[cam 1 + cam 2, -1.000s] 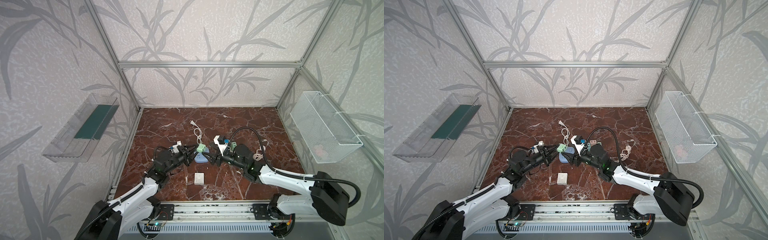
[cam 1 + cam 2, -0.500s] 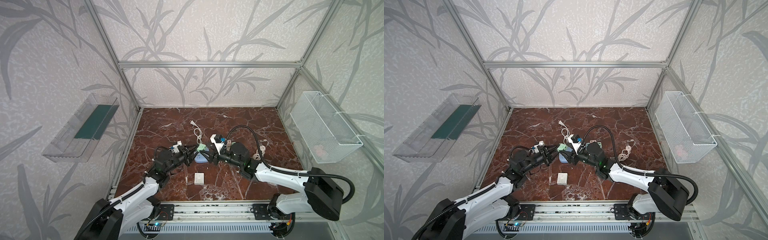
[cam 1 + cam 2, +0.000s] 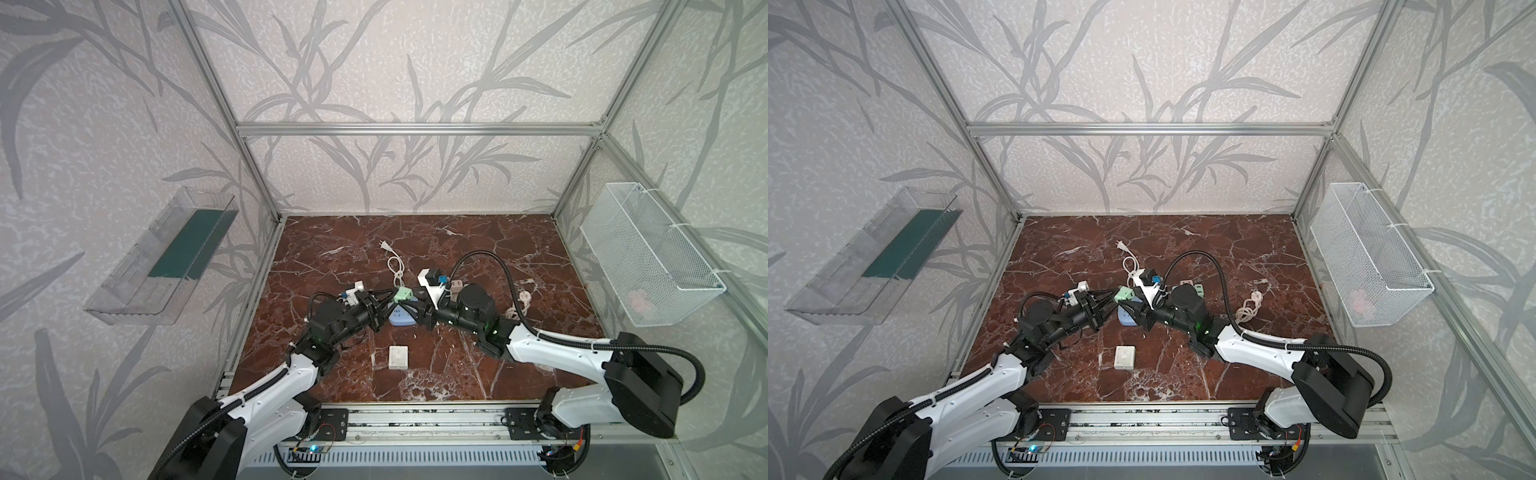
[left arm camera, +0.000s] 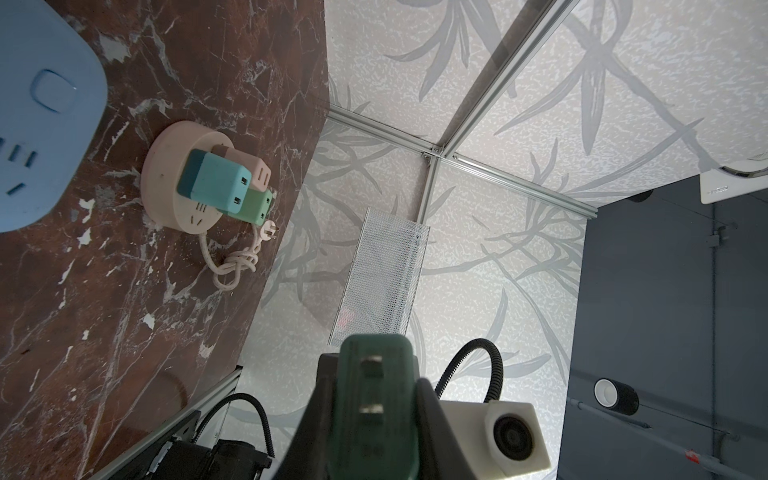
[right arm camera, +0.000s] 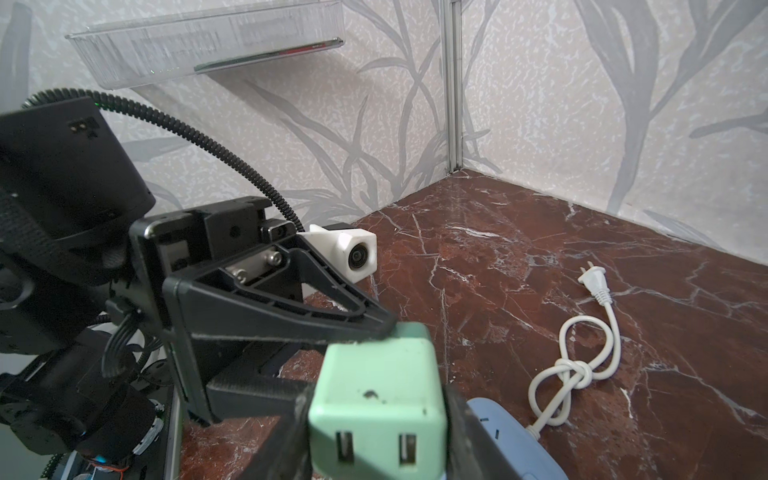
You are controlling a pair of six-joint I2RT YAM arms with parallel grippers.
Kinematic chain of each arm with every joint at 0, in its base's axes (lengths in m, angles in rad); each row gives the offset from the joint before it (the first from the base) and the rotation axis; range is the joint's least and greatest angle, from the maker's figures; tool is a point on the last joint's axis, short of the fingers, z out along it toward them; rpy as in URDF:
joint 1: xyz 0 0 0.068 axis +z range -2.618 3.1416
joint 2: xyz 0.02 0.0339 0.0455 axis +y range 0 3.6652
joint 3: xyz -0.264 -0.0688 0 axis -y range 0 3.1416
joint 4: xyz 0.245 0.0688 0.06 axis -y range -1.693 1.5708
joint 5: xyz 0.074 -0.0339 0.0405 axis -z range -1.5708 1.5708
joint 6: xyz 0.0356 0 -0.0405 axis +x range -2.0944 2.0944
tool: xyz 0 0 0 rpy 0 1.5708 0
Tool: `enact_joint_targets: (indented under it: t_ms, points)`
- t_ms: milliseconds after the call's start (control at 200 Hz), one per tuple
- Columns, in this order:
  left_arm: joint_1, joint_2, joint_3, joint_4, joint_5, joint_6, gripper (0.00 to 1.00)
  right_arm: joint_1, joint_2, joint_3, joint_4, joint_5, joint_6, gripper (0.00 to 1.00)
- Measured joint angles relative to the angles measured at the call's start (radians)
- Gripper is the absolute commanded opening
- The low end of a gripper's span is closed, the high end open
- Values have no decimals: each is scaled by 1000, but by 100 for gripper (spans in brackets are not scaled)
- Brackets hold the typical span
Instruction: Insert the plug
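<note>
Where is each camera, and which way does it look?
Both top views: high in front, looking down at the floor; left arm and right arm show.
Left wrist: on the left arm, faces the basket; left tool holds the plug.
Right wrist: on the right arm, faces the shelf; right tool shows.
All four share the plug.

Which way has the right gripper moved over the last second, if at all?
Yes: the right gripper shifted slightly left in a top view, toward the blue power strip.

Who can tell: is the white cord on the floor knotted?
Yes, the white cord loops into a knot midway along its length.
</note>
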Motion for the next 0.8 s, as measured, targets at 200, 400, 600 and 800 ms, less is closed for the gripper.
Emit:
enact_joint_targets:
  t_ms: [200,400,600,800]
  points:
    - [0,11,0,12,0,-8,0,2,2,2,-2,8,-10,32]
    - [2,20,-1,14,-10,-11,7,10,14,8,-4,32,-11,0]
    - [55,13,-3,8,20,0,97,32,17,18,-28,41,-3,0]
    - [219,-80,88,-298,82,176,99,44,9,47,-195,90,16,0]
